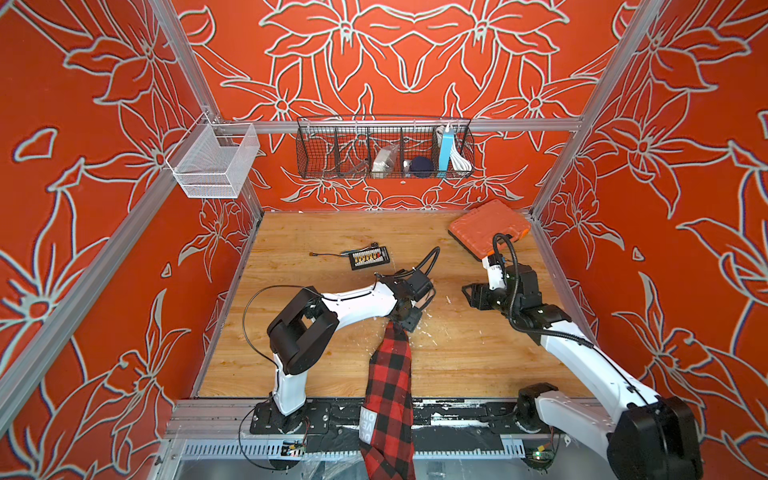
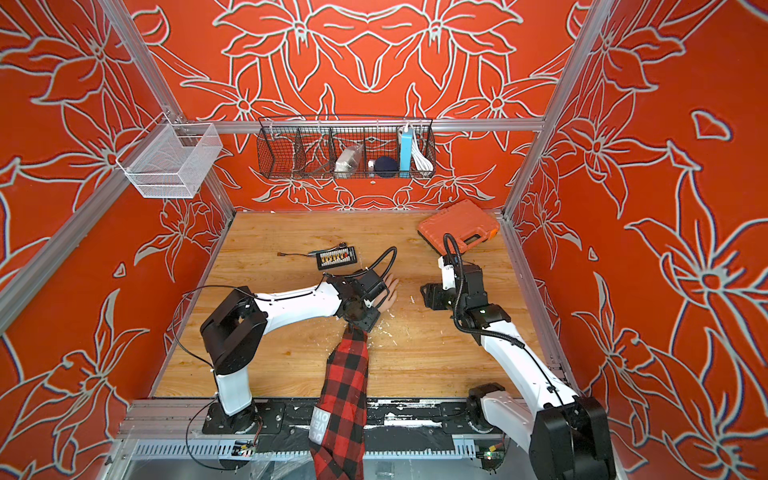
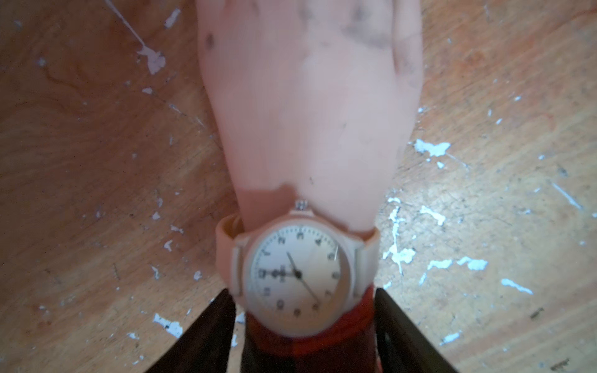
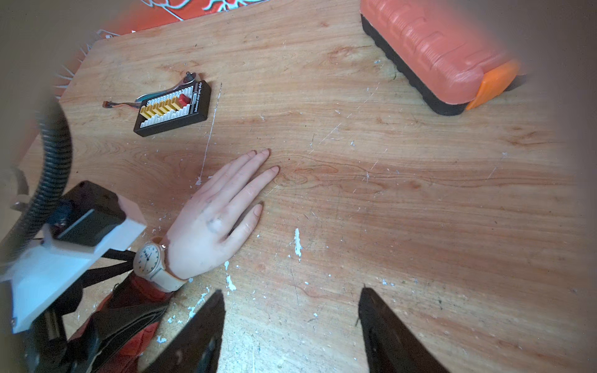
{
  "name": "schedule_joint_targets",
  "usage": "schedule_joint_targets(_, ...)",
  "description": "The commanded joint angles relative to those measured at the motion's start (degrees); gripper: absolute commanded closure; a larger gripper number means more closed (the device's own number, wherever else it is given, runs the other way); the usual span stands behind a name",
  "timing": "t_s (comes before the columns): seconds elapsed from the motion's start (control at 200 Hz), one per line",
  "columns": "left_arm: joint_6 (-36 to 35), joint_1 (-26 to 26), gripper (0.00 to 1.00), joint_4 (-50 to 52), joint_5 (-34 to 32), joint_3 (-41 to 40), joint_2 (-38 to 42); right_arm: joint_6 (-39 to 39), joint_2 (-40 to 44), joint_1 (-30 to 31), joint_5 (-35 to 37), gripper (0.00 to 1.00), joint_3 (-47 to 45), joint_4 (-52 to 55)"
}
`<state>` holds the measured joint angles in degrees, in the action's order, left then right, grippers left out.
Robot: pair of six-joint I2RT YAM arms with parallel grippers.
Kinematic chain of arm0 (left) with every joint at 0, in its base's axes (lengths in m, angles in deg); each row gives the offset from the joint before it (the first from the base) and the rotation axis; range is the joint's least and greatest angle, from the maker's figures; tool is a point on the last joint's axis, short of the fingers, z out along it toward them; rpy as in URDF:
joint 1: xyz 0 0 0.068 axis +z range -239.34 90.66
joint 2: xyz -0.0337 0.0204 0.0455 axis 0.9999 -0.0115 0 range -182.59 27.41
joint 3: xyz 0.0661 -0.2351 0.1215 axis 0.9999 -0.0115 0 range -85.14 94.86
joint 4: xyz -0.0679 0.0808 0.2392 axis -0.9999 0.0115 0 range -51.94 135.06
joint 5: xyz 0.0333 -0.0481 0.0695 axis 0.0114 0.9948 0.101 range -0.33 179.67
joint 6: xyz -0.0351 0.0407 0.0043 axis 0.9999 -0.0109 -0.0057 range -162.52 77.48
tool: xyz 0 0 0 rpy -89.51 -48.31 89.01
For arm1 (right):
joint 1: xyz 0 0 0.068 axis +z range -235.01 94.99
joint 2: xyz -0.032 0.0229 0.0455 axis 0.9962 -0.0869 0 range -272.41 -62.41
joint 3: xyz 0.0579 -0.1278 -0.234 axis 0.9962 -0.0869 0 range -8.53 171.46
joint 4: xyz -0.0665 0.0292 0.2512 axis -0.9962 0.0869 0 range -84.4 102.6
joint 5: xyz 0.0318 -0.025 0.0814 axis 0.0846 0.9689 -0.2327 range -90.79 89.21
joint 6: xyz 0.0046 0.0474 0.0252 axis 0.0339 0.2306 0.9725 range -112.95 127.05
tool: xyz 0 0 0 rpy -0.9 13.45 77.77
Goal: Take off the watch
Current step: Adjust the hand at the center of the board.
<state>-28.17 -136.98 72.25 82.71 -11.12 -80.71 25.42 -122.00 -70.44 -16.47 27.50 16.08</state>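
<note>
Left wrist view tells me nothing is off yet: the watch (image 3: 295, 274) is still strapped round the dummy hand (image 4: 206, 222) lying on the surface (image 4: 387, 193), with the left gripper (image 3: 300, 290) jaws open astride the red cuff (image 3: 323, 342) and the right gripper (image 4: 291, 289) jaws open and empty nearby.

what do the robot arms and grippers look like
The left arm and right arm have glossy white link shells and chunky black joint housings. A ribbed black conduit loops over each wrist. The left gripper and right gripper are black with tapered wedge-shaped fingers.
</note>
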Motion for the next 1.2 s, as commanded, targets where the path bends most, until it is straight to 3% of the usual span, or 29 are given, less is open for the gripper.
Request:
schedule_joint_targets(0.0,-0.7,-0.2,0.36,0.2,-1.3,0.8,-1.4,-0.2,0.0,0.2,-1.0,0.32,1.0,0.7)
schedule_joint_targets(0.325,-2.1,-0.2,0.53,-1.5,-1.2,-0.7,0.1,0.2,-0.2,0.2,-3.5,0.32,1.6,1.5)
schedule_joint_targets(0.49,-2.0,0.7,0.59,-4.2,4.4,-2.3,3.4,0.9,-0.3,0.2,-6.8,0.32,2.1,0.8)
schedule_joint_targets(0.726,-1.0,3.4,0.63,-9.1,18.5,-4.7,9.0,1.1,0.2,0.2,-9.4,0.32,2.9,0.5)
schedule_joint_targets(0.861,0.8,6.3,0.63,-12.2,30.7,-6.2,10.9,1.1,0.3,0.2,-10.2,0.32,3.0,0.4)
schedule_joint_targets(1.016,5.4,10.5,0.65,-17.0,45.1,-8.7,11.0,1.6,0.3,0.2,-13.6,0.32,2.9,-0.8)
schedule_joint_targets(1.196,7.0,11.9,0.63,-18.2,55.9,-8.5,8.7,2.0,0.4,0.2,-15.2,0.32,2.8,-1.0)
